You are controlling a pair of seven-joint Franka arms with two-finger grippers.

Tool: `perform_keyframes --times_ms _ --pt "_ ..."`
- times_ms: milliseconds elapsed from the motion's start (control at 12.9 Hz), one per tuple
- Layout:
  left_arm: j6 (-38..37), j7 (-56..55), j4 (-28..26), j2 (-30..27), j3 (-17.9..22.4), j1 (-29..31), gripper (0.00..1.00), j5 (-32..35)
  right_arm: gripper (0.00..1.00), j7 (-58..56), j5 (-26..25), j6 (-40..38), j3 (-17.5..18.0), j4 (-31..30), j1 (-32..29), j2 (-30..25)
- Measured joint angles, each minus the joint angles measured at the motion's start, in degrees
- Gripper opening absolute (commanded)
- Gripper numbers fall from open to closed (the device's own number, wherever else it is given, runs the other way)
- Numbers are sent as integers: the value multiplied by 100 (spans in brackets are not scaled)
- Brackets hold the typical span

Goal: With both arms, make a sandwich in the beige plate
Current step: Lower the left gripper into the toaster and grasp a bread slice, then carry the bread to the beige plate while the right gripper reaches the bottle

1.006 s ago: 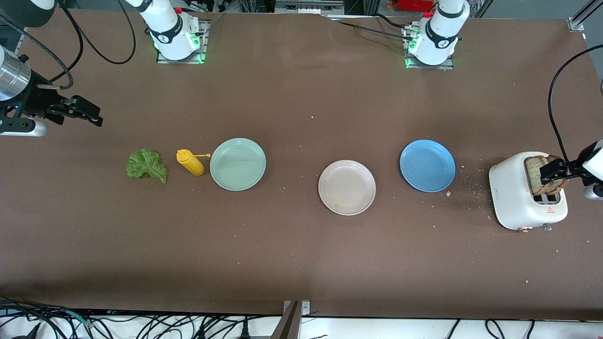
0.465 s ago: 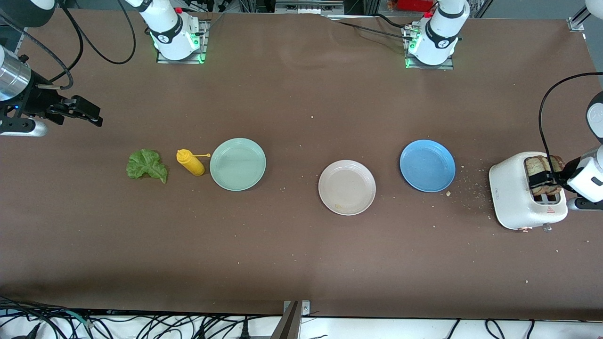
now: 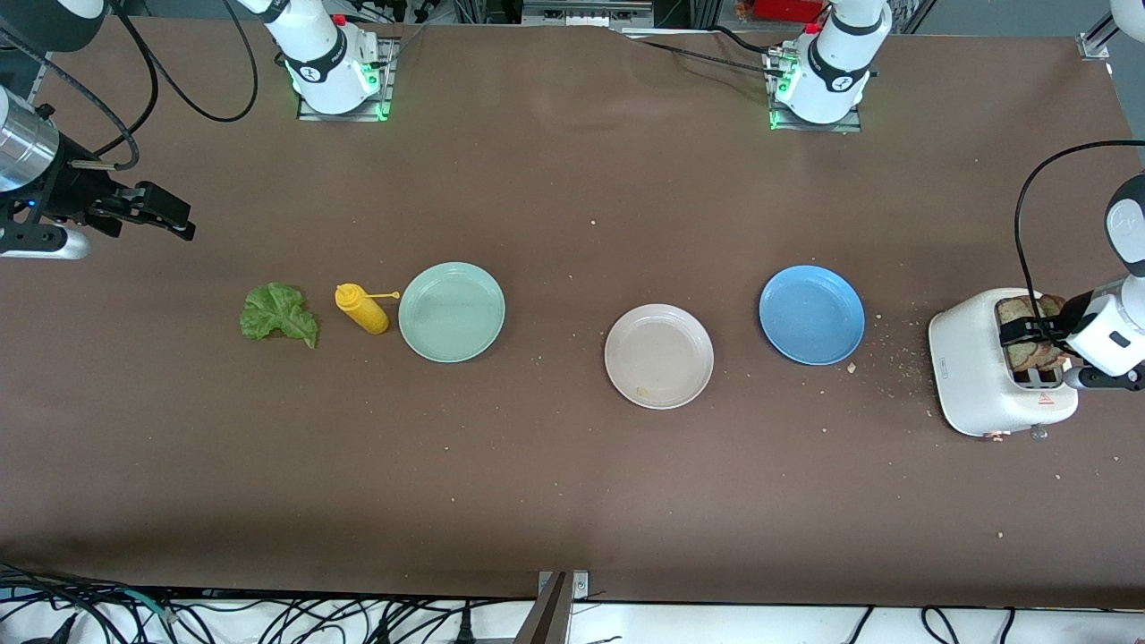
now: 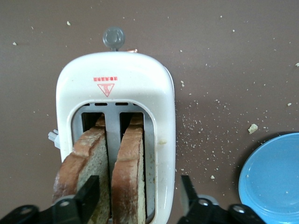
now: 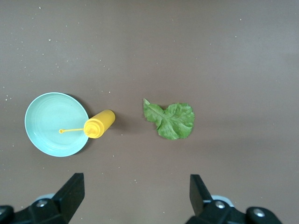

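Observation:
Two brown bread slices stand in a white toaster at the left arm's end of the table. My left gripper is open and low over the toaster's top. In the left wrist view, my left gripper has one finger at the slice in one slot and the other outside the toaster wall, with the second slice between them. The beige plate sits empty mid-table. The lettuce leaf lies flat near the right arm's end. My right gripper waits open above the table and looks down on the lettuce.
A blue plate sits between the beige plate and the toaster. A mint-green plate and a yellow squeeze bottle lie between the beige plate and the lettuce. Crumbs are scattered beside the toaster.
My left gripper has come down over the toaster, and its fingers now straddle a slice. The right arm has not moved.

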Motion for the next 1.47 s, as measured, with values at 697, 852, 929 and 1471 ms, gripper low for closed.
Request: perform_keyframes --times_ms 697,852,929,1471 --pt "-4 0 -11 -157 -22 4 0 0 100 0 0 0 0 0 0 0" --pt "-60 1 4 -347 -77 2 0 0 100 0 0 0 0 0 0 0" --pt "-143 1 14 -477 -112 -6 0 0 100 0 0 0 0 0 0 0" --pt "-969 5 915 -823 -864 -202 0 0 100 -1 0 1 0 0 0 0"
